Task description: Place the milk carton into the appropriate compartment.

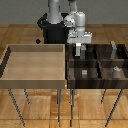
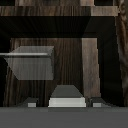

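The milk carton [image 1: 80,51] is a small whitish-grey box standing upright under my gripper [image 1: 80,46], which is open around its top. It stands in the back compartment of the dark wooden divided bin [image 1: 70,64] nearest the exterior view's left. In the wrist view the carton's pale top [image 2: 65,96] sits between my gripper's [image 2: 65,103] two grey fingertips [image 2: 31,104]. Below it lies the dark wood floor of that compartment.
A light wooden tray [image 1: 10,65] stands beside the bin on the exterior view's left. Small grey objects sit among the dividers [image 1: 84,73], [image 1: 116,70], [image 1: 114,48]. A grey block [image 2: 32,62] shows in the compartment under the wrist. The robot base [image 1: 52,27] is behind.
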Controlling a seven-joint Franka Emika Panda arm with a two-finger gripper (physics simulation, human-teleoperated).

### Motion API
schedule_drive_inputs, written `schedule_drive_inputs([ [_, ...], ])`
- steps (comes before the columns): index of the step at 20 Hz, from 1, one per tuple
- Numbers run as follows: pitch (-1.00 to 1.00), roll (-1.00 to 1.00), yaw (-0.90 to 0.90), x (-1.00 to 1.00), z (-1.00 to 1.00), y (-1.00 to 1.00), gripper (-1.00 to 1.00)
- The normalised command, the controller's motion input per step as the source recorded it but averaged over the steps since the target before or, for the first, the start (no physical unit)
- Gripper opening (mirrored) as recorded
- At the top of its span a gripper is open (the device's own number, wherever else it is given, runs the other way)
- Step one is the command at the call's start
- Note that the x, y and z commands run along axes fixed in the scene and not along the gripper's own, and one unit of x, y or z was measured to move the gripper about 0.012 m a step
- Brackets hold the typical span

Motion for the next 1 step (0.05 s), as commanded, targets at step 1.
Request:
schedule_drive_inputs([
  [1,0.0,0.0,0.0,0.0,0.0,0.0,1.0],
])
